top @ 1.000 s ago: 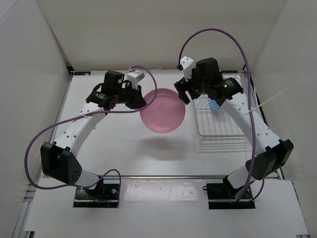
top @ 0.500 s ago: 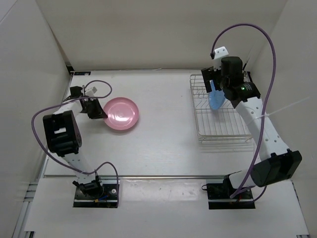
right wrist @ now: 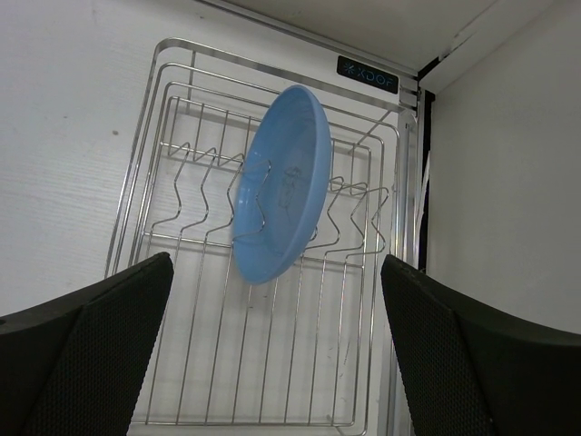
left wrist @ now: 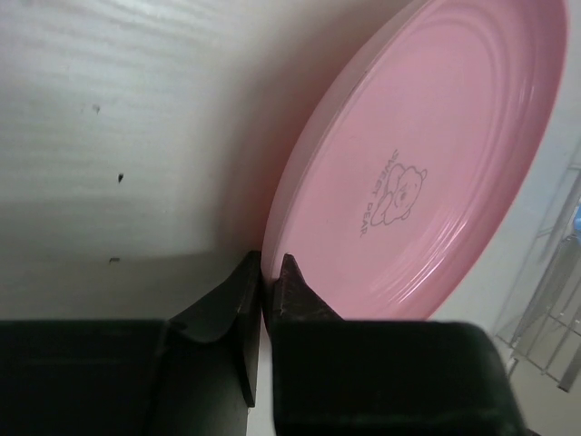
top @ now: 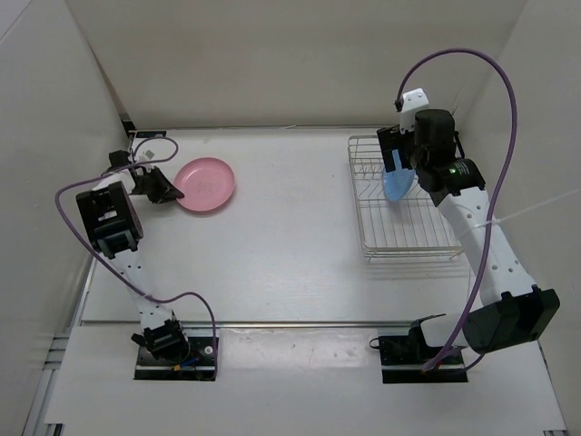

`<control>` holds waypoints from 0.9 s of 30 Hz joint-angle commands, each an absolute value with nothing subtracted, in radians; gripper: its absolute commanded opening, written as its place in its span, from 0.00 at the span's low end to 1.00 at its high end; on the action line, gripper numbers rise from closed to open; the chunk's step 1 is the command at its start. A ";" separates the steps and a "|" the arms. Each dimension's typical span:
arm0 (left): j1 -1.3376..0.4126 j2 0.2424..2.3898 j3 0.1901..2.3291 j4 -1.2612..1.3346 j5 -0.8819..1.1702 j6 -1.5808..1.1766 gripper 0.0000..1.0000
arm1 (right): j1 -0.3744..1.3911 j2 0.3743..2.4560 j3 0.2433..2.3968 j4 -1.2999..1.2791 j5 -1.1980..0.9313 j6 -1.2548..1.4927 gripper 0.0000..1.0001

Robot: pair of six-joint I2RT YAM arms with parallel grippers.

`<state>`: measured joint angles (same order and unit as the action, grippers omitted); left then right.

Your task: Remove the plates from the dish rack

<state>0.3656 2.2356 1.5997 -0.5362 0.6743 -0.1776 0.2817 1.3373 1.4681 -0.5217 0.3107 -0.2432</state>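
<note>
The pink plate (top: 205,184) is at the table's back left, low over the surface. My left gripper (top: 163,189) is shut on its left rim. In the left wrist view my jaws (left wrist: 270,263) pinch the rim of the pink plate (left wrist: 427,154), which has a small bear print. The light blue plate (top: 397,184) stands on edge in the silver wire dish rack (top: 408,232) at the right. My right gripper (top: 392,154) hovers above it, open and empty. The right wrist view shows the blue plate (right wrist: 281,195) between the rack's (right wrist: 182,363) wavy bars, with my open gripper (right wrist: 275,263) above it.
White walls close the table at the back, left and right. The rack stands close to the right wall (right wrist: 508,182). The left arm is folded back near the left wall (top: 54,182). Purple cables loop over both arms.
My left arm has carried the pink plate from the table's middle to the back left and lowered it. My right gripper has moved right to above the rack and the blue plate.
</note>
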 commanded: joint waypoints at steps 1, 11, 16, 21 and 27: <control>0.365 2.284 1.675 -0.552 0.687 -0.216 0.11 | 0.279 1.307 1.460 -0.480 0.307 -0.241 0.98; 0.365 2.369 1.853 -0.627 0.703 -0.316 0.11 | 0.279 1.316 1.451 -0.480 0.287 -0.232 0.98; 0.365 2.358 1.874 -0.673 0.689 -0.313 0.20 | 0.279 1.316 1.442 -0.480 0.287 -0.232 0.98; 0.356 2.336 1.898 -0.683 0.658 -0.304 0.34 | 0.279 1.316 1.433 -0.480 0.276 -0.232 0.98; 0.356 2.326 1.898 -0.703 0.649 -0.295 0.67 | 0.279 1.316 1.433 -0.480 0.276 -0.232 0.98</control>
<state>0.3599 2.3775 1.8805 -0.6769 0.6846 -0.3172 0.2817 1.3350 1.4414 -0.5205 0.2832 -0.2424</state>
